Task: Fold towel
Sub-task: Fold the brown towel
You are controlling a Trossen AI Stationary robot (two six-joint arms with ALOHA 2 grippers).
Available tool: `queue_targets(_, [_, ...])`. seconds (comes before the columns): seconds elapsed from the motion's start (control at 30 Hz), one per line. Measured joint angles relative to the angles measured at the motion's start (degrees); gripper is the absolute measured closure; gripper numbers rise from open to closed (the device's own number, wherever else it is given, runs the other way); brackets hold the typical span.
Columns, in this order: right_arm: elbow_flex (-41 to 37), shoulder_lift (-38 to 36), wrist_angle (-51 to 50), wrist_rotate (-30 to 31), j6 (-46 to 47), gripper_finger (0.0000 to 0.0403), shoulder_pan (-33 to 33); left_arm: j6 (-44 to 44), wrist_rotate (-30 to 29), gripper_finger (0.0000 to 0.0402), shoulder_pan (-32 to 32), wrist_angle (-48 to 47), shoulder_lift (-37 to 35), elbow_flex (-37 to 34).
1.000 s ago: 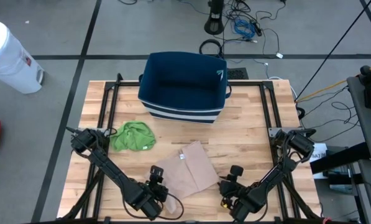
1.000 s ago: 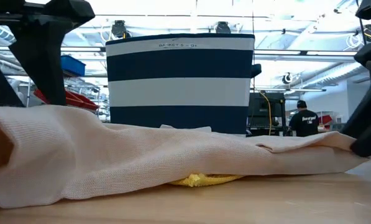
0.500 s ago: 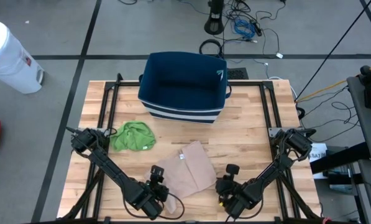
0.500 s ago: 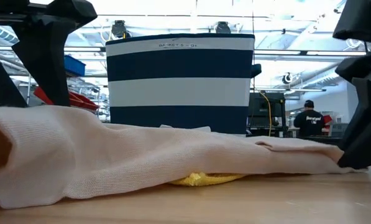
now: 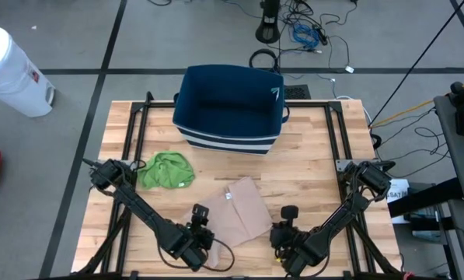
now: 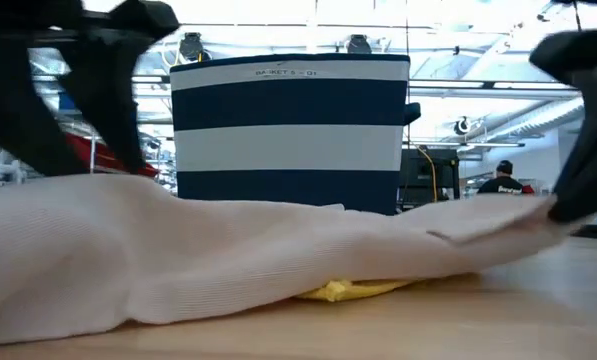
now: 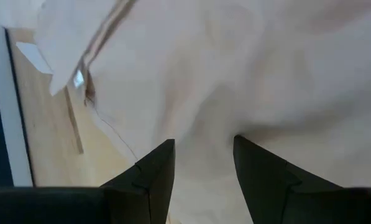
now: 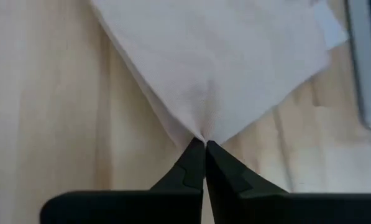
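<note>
The towel [image 5: 235,211], a pale beige cloth, lies on the near middle of the wooden counter [image 5: 309,175], between the two arms' grippers. In the low view it fills the foreground as a long rumpled mound [image 6: 228,260], and something yellow [image 6: 340,290] pokes out from under its near edge. The left gripper [image 5: 198,231] sits at the towel's near left corner; the left wrist view shows its two dark fingers [image 7: 154,177] set apart with towel fabric [image 7: 235,81] bunched in the gap between them, though whether they pinch it cannot be told. The right gripper [image 5: 282,231] is at the towel's near right corner, fingers [image 8: 191,168] pressed together on the very tip of that corner [image 8: 201,134], which is lifted slightly off the wood in the low view. Both arms reach in low from the counter's outer sides, elbows bent, wrists angled toward the centre. Farther back on the left lies a crumpled green cloth [image 5: 166,170], apart from the towel. Beyond it, at the far middle of the counter, stands a navy bin with white stripes [image 5: 229,107], open at the top. Off the counter, a white cylindrical container [image 5: 10,71] stands on the floor at far left, and a person [image 6: 500,180] is visible in the room behind
</note>
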Motion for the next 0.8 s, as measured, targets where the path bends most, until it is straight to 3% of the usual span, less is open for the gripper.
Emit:
queue_targets(0.23, [2.72,0.0,-13.28,-8.16,5.58,0.0403,1.39,6.29,3.21,0.0232,3.3,4.07,0.0,0.0])
queue_targets(0.47, [2.72,0.0,-17.51,-16.8,11.33,0.0403,4.02,8.61,8.38,0.0232,3.96,4.14,0.0,0.0])
queue_targets(0.8, [2.72,0.0,-32.69,-15.89,27.88,0.0394,4.34,8.34,9.57,0.0232,3.71,4.15,0.0,0.0])
